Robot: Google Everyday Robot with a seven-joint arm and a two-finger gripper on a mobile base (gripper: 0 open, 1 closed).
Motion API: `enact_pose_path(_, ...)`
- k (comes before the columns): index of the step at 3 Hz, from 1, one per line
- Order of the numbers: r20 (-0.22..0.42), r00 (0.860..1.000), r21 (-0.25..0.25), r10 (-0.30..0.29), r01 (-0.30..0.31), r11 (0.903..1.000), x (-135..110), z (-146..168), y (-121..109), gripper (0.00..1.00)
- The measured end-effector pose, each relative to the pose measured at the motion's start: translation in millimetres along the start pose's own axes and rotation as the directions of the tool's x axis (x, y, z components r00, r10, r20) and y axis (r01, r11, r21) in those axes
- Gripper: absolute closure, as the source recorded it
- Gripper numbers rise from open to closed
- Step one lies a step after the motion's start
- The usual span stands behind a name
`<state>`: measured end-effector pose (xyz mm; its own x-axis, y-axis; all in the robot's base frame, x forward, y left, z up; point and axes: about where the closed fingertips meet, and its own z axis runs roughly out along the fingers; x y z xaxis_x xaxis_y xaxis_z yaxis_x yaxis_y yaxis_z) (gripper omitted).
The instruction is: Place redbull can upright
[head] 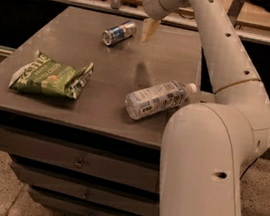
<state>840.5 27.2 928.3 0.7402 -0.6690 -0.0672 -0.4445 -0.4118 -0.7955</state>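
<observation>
Fingers (149, 30), open, hover beside toppled redbull can (119, 32).

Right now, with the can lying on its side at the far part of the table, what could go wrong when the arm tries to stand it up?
1. The redbull can lies on its side, and the gripper hangs close beside it, above the table. A sideways touch may roll the can instead of gripping it.
2. The can is fairly close to the table's far edge, so a roll could perhaps carry it off.
</observation>
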Motion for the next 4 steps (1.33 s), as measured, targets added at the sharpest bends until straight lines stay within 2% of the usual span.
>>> enact_pose_path(1, -0.101, 0.994, 0.053, -0.05, 0.056, 0.997, 7.8, -14.1, -17.7, 0.0)
enact_pose_path(2, -0.204, 0.972, 0.127, -0.118, 0.146, 0.9811, 2.8, -46.8, -33.5, 0.0)
enact_pose_path(3, -0.242, 0.957, 0.146, -0.162, 0.201, 0.9686, -15.3, -71.9, -20.6, 0.0)
enact_pose_path(4, -0.29, 0.903, 0.092, -0.316, 0.355, 0.9303, -51.0, -75.4, -1.7, 0.0)
